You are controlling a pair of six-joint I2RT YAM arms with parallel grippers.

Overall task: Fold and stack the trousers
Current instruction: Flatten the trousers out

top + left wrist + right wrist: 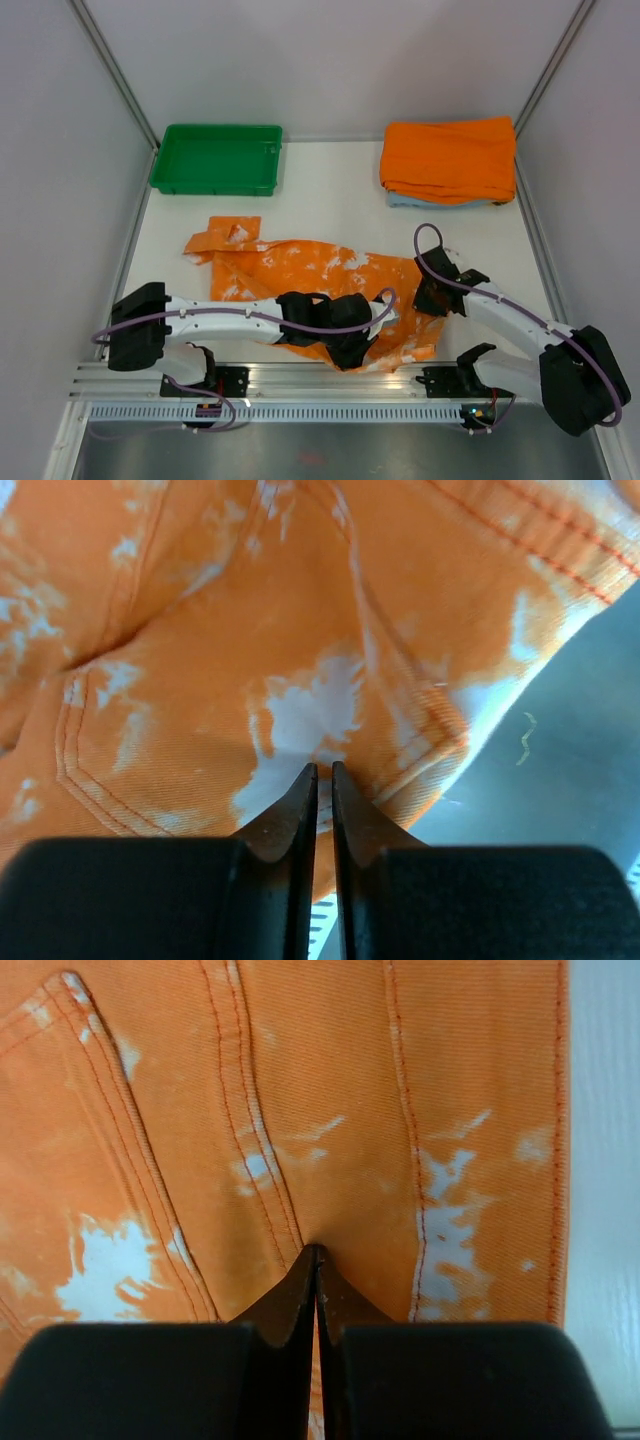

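1. Nearest us is the left gripper (pixel 324 770). Its black jaws stand almost together with only a thin slit between them, and they look pinched on a stitched hem corner of the trousers (pixel 300 660).
2. On the other wrist, the right gripper (pixel 316 1252) has its jaws closed tip to tip. They bite the cloth at a double seam beside a pocket, close to the garment's right edge.
3. From above, we see both grips at the near end of the trousers, the left near the middle and the right at the right side. The garment lies rumpled across the near half of the table (pixel 330 205), with the legs trailing to the far left.
4. We judge the task barely begun. The cloth is gripped, but no clean fold shows anywhere.
5. What remains, as we read it, is to flatten the trousers, fold them, and carry them to a stack.
6. At the far right, well apart, a plain orange folded cloth (pixel 450 155) rests on a light blue folded cloth (pixel 400 201), which is probably the stack.
7. At the far left sits a green tray (pixel 215 188).
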